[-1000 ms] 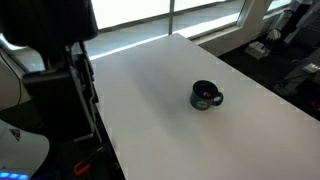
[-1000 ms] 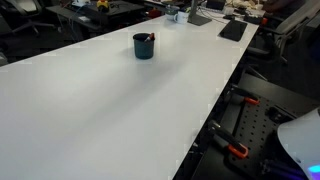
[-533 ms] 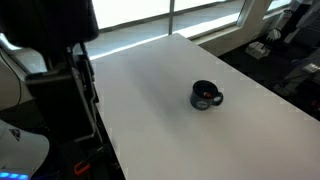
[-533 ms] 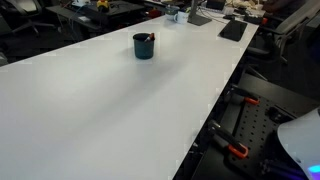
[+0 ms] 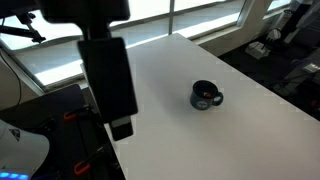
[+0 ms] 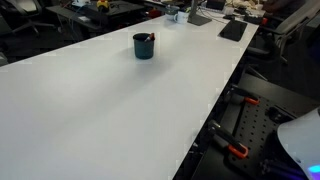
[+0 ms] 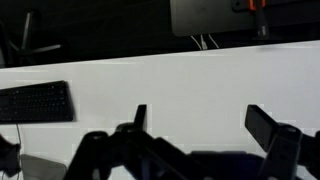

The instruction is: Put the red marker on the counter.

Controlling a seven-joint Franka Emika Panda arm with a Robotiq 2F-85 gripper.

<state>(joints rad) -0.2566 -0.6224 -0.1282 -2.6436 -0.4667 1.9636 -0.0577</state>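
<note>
A dark round mug stands on the white counter [image 5: 250,125] in both exterior views [image 5: 206,96] [image 6: 144,46]. The red marker [image 6: 150,38] is a thin reddish stick standing in the mug and leaning on its rim. In the wrist view my gripper [image 7: 202,110] is open and empty, with its two dark fingers wide apart over bare white counter [image 7: 200,75]. The mug and marker do not show there. In an exterior view a dark part of my arm [image 5: 108,85] hangs at the counter's left edge, well apart from the mug.
A black keyboard [image 7: 35,100] lies on the counter at the left of the wrist view, with my mounting table beyond the edge. Clutter and a dark pad [image 6: 232,30] sit at the counter's far end. Clamps [image 6: 235,150] line its side.
My arm has moved slightly in the foreground of an exterior view and still covers its left part. The mug and marker have not moved.
</note>
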